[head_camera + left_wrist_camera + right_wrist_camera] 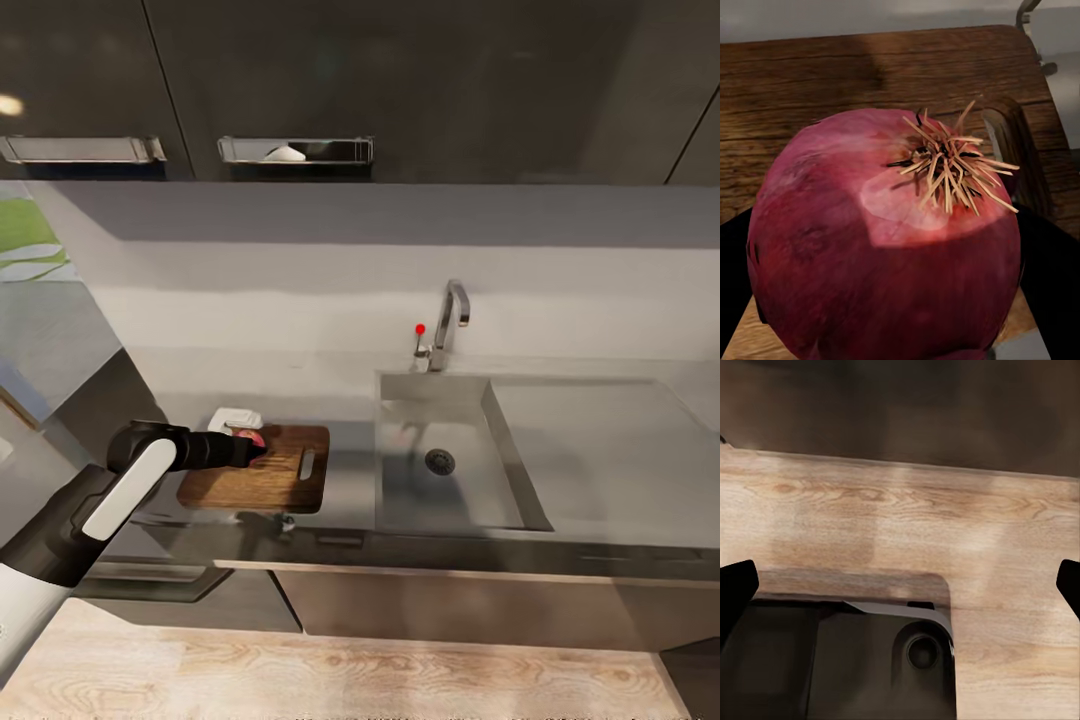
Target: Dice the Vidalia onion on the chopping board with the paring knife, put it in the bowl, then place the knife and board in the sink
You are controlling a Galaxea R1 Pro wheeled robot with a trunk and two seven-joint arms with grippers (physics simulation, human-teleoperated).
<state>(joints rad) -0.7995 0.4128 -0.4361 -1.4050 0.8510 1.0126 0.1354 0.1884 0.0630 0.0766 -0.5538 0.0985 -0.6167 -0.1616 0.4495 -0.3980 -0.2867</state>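
The Vidalia onion (870, 247), dark red with a tuft of dry roots, sits between the fingers of my left gripper (896, 292), which is shut on it. In the head view the gripper (252, 447) holds the onion (256, 438) over the back part of the brown chopping board (270, 475). The wood grain of the board (810, 82) lies close under the onion. A white bowl (231, 417) stands just behind the gripper on the countertop (350, 480). The sink (430, 490) is to the board's right. My right gripper (900, 585) is open over the floor. A small dark object (283, 519) in front of the board may be the paring knife.
A chrome tap (450, 320) with a red knob (420, 328) stands behind the basin, and a flat drainboard (600, 450) stretches to the right. Dark upper cabinets (400, 80) hang above. Light wood floor (350, 680) runs in front of the counter.
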